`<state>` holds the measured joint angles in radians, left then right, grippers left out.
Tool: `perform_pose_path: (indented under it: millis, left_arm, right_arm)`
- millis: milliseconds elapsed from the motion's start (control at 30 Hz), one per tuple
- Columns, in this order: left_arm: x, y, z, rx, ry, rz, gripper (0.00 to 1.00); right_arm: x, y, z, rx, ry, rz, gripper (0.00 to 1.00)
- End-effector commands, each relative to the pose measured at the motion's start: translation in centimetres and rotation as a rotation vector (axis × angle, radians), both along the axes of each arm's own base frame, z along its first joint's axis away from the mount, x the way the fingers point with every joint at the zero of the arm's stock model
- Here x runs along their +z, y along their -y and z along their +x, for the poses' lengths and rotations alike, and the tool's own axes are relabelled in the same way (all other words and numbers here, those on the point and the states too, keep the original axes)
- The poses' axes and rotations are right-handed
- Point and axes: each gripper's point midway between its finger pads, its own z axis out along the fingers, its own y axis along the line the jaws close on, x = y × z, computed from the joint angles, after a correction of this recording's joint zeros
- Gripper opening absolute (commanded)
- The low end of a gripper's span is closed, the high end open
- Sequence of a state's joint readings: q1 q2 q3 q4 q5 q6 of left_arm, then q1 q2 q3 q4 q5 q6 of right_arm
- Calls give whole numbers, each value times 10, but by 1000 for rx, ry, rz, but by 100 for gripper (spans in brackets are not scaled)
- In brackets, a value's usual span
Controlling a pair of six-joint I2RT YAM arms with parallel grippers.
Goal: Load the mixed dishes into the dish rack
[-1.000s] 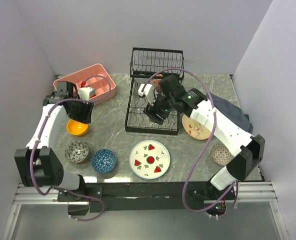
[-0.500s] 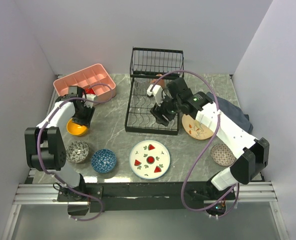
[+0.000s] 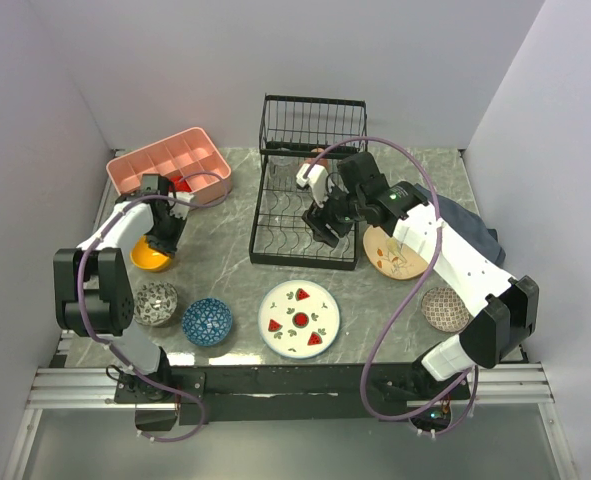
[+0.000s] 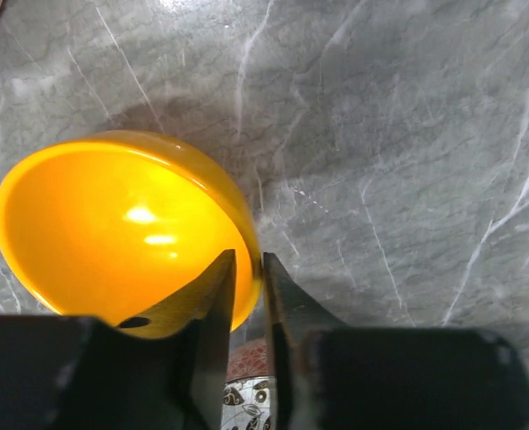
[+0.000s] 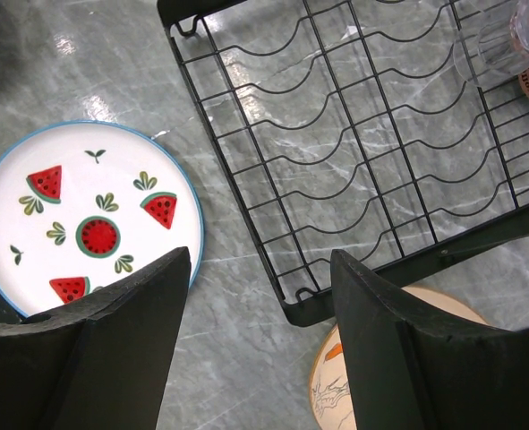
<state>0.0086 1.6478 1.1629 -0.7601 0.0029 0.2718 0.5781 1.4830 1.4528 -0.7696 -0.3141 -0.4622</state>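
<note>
We've left gripper [image 4: 249,269] closing on orange bowl [image 4: 112,233] rim nr left edge; right gripper [image 5: 260,260] released, empty. Next: finish closing.

High rear overview, wrist views close, downward — right shares watermelon plate [image 5: 85,219]

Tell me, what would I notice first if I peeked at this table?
The shiny orange bowl on the left stands out most, its rim between the fingers of the left gripper. Next comes the watermelon plate in the front middle. Behind it is the black rack, with the right gripper open over its front part.
</note>
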Motion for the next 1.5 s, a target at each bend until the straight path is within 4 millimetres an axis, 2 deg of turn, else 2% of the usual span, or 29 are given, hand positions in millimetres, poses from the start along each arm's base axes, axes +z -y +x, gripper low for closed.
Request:
perform_pose_path:
  millis: [0, 33, 67, 200, 333, 533, 567, 667, 700, 767, 800, 833, 900, 933, 1000, 1033, 1100, 1133, 1167, 1200, 1233, 1267, 1300, 1333, 1367, 1400, 1433, 1467]
  left_arm:
    - [2, -5, 0, -7, 2, 32, 23]
    - [0, -5, -2, -9, -10, 34, 22]
    - [-3, 3, -2, -37, -17, 37, 22]
    - [-10, 5, -9, -52, -42, 50, 20]
    - [-13, 4, -8, -50, -37, 70, 25]
    - [-10, 5, -7, -56, -35, 77, 13]
    - [-7, 5, -7, -58, -29, 79, 8]
    - [14, 7, -9, -67, -6, 68, 1]
    - [27, 11, -4, -81, 21, 49, 1]
    - [48, 18, -11, -104, 26, 10, 1]
    - [67, 23, -4, -124, 66, -14, 1]
    - [77, 38, -11, -165, 63, -93, 1]
    - [101, 51, -2, -188, 118, -157, 1]
    - [109, 67, -2, -227, 128, -239, 1]
    - [126, 87, 1, -261, 149, -334, 1]
    - [134, 108, -1, -311, 151, -446, 1]
    - [146, 131, 0, -374, 184, -549, 2]
    - [155, 145, -2, -421, 207, -621, 1]
    - [160, 168, -16, -491, 194, -751, 1]
    - [170, 181, -8, -550, 268, -804, 1]
    - [178, 191, -12, -589, 306, -845, 1]
    - [174, 209, -29, -614, 260, -952, 1]
    - [186, 221, -17, -687, 373, -980, 1]
    - [190, 229, -20, -709, 396, -1018, 1]
    - [183, 243, -31, -668, 324, -1107, 1]
    - [196, 254, -21, -728, 428, -1128, 1]
    - [196, 263, -19, -741, 443, -1157, 1]
    - [190, 277, -27, -717, 382, -1211, 1]
  right_arm:
    - [24, -4, 11, -7, 77, 40, 71]
    - [22, -3, 12, -11, 70, 35, 72]
    - [21, -3, 14, -13, 74, 31, 72]
    - [21, -4, 16, -14, 72, 28, 72]
    - [22, -4, 16, -12, 78, 27, 72]
    - [20, -1, 14, -17, 79, 22, 72]
    - [21, -1, 13, -18, 81, 22, 72]
    - [24, 5, 14, -32, 102, 7, 72]
    - [25, 7, 14, -36, 109, 0, 72]
    - [30, 17, 15, -65, 136, -8, 72]
    - [31, 22, 16, -82, 142, -6, 72]
    - [33, 27, 14, -97, 147, -1, 71]
    - [38, 39, 18, -152, 155, 41, 72]
    - [38, 46, 15, -172, 161, 54, 71]
    - [41, 55, 19, -221, 179, 73, 72]
    - [40, 60, 18, -246, 185, 73, 73]
    - [43, 68, 23, -314, 189, 85, 77]
    - [47, 78, 28, -356, 195, 89, 77]
    - [48, 85, 31, -395, 186, 98, 77]
    - [50, 91, 35, -426, 184, 104, 77]
    - [57, 111, 44, -501, 200, 105, 77]
    - [61, 119, 47, -547, 195, 117, 77]
    - [65, 128, 51, -583, 199, 123, 80]
    - [73, 146, 57, -646, 206, 121, 81]
    - [76, 153, 59, -672, 205, 122, 85]
    - [83, 160, 64, -695, 212, 123, 86]
    - [81, 166, 62, -719, 191, 110, 87]
    - [82, 176, 64, -749, 178, 109, 89]
